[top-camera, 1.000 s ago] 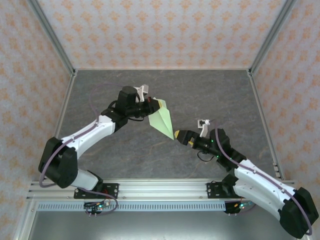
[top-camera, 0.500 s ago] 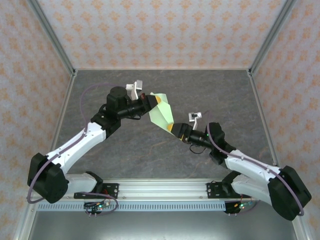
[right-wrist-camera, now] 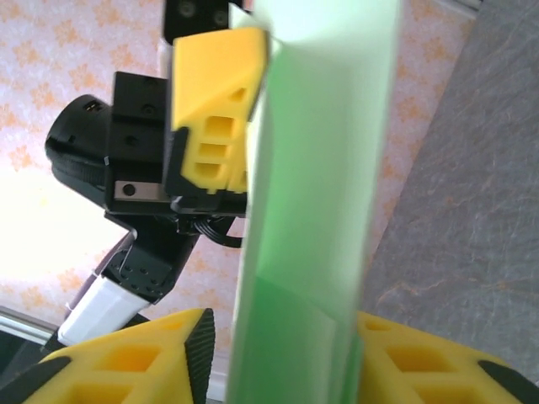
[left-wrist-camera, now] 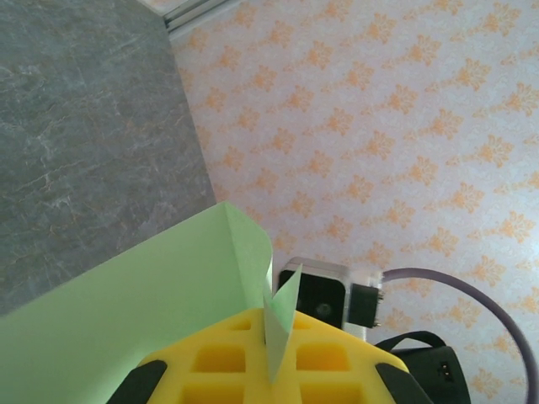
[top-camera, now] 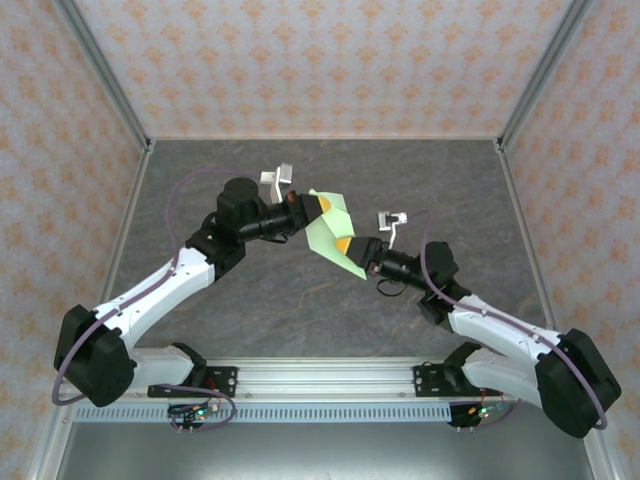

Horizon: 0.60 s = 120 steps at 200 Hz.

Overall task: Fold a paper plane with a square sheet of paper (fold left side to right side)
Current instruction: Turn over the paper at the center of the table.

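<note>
A: Biggest first. Grey mottled table, boxed in by patterned walls. Metal rail along the near edge.

B: Confirmed. Left arm reaching up and to the right, right arm reaching up and to the left. Tips nearly meeting over mid-table.

A: Between them, lifted off the table: the paper. Pale green, folded to a point, slanting from upper left down to lower right.

B: Upper end pinched by the left gripper, clamped tight. From the left wrist: paper curling out past a yellow finger, with a thin flap standing on edge.

A: Lower end?

B: Sitting inside the right gripper. From the right wrist: paper running up as a strip between two yellow fingers, left gripper gripping it beyond. Not squeezed there yet, merely straddled.
</note>
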### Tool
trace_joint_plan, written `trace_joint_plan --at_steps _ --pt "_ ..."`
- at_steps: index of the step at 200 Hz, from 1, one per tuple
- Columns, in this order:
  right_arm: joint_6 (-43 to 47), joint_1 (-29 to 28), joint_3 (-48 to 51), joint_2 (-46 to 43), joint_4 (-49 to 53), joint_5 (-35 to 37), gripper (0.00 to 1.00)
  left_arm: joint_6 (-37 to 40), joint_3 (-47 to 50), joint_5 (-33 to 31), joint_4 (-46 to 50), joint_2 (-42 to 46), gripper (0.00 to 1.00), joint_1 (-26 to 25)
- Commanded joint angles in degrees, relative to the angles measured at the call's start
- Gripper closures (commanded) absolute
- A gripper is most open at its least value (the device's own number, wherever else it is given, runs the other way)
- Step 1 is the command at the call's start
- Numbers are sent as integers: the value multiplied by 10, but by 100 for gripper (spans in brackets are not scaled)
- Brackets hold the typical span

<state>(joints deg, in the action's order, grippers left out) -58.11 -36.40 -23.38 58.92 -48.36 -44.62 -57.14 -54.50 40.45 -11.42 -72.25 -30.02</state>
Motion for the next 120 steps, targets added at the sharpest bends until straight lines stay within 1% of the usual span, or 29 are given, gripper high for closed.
trace_joint_plan --at_steps 1,12,17,46,57,66,72,84,102,111,120 --pt "19 -3 -15 -23 10 -8 66 7 5 10 -13 4 95 -1" --pt "25 -3 -14 -28 20 -6 71 15 2 10 -4 5 95 -1" --pt "28 -3 -12 -31 25 -5 74 22 1 7 5 6 93 -2" --pt "70 -3 -16 -51 98 6 82 76 -11 -26 82 20 64 -1" --pt "105 -4 -27 -62 169 13 84 106 -16 -55 133 30 50 -2" --pt "136 -6 -38 -72 225 22 86 131 -19 -82 170 41 41 -1" --pt "154 -8 -44 -77 261 29 86 147 -21 -103 197 47 37 -1" --pt "196 -13 -61 -83 331 45 88 175 -24 -144 246 63 32 -1" --pt "252 -24 -87 -78 421 74 90 206 -26 -198 301 86 29 -1" --pt "281 -35 -101 -73 468 101 92 219 -25 -221 321 100 28 -2" --pt "316 -50 -125 -65 525 146 94 231 -24 -243 337 113 27 -2"
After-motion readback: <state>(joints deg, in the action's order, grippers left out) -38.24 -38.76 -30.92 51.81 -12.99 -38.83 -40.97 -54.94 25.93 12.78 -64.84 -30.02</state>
